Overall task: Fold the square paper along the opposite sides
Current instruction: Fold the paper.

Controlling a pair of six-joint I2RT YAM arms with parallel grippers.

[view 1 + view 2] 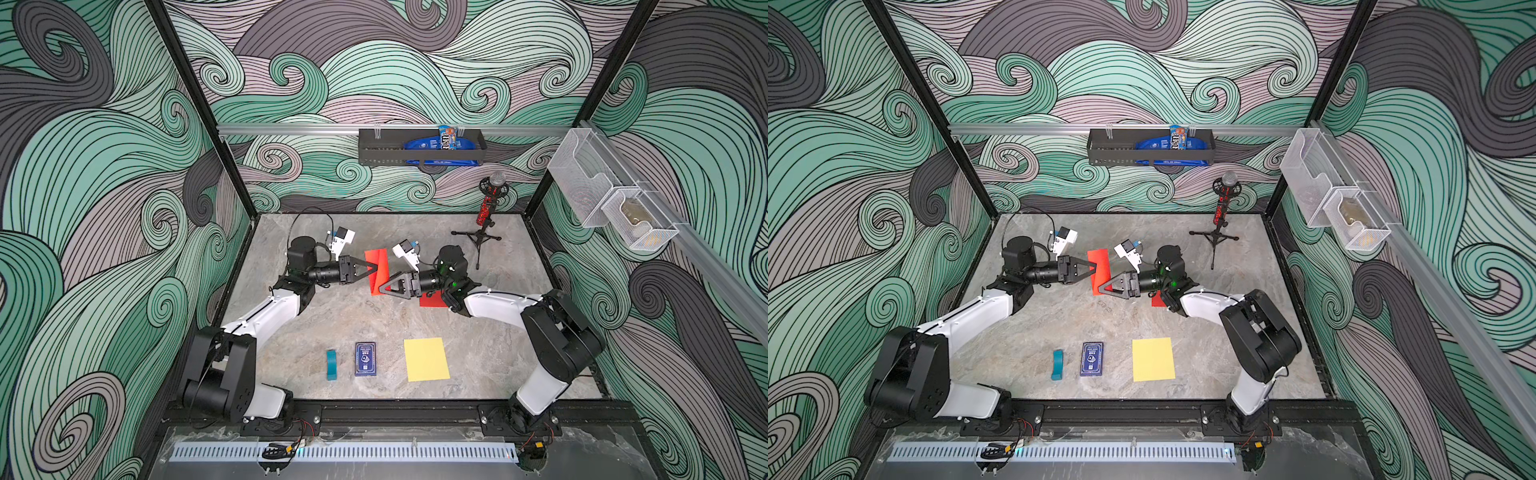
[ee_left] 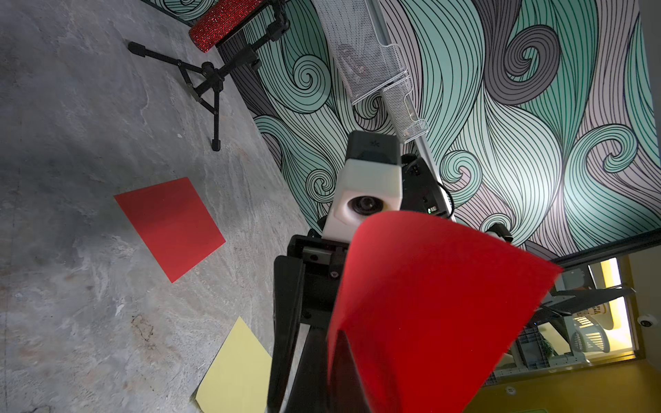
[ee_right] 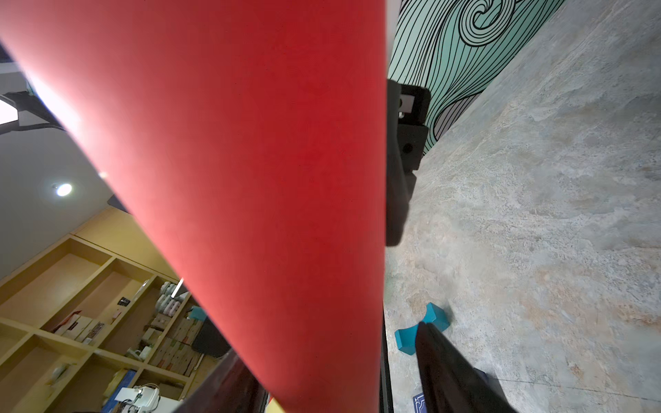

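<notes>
1. Black and rigid, the left gripper [image 1: 375,267] has its jaws clamped on one side of the red paper. It holds this over the middle of the table [image 1: 332,320], nearer the back edge than the front.
2. The red paper [image 1: 378,257] hangs clear of the grey, stone-veined surface. It is thin and matte, bowed in a smooth curve, with no crease that I can see.
3. The right gripper [image 1: 384,286] straddles the sheet's other side. The right wrist view shows its jaws apart, with one finger [image 3: 450,368] clear of the paper.
4. Judgement: the fold is halfway, bent but not creased. Next, the right jaws likely need to pinch the free side, match it to the held side, then flatten the bend on the surface.
5. A second red sheet [image 1: 432,300] lies flat beneath the right arm.
</notes>
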